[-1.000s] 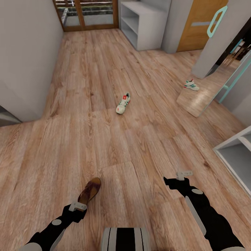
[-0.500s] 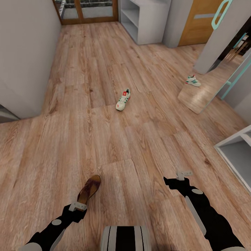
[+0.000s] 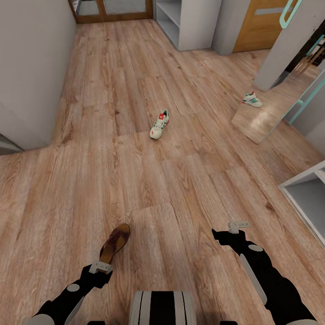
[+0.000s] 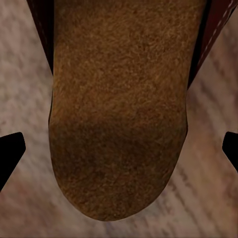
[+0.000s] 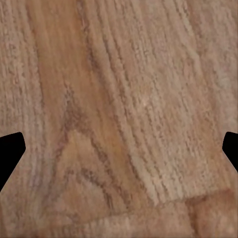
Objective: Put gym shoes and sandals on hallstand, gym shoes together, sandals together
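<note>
One dark brown sandal lies on the wood-plank corridor floor, just ahead of my left gripper. In the left wrist view the sandal's heel end sits between the gripper's widely spread fingertips, so that gripper is open around it. A white gym shoe with green stripes and a red tongue lies further up the corridor. A second gym shoe appears at the right in what looks like a mirror panel. My right gripper hangs open over bare floor. The other sandal is out of view.
A pale grey-white open shelf unit stands at the far end, beside an orange-brown door. Another white shelf unit juts in at the right edge. A grey wall corner bounds the left. A glazed wooden door closes the corridor's end.
The whole head view has shifted, with the far corridor sliding up in the picture, so the camera moved. Both arms keep their places relative to me, but the sandal has shifted slightly up the picture with the floor.
</note>
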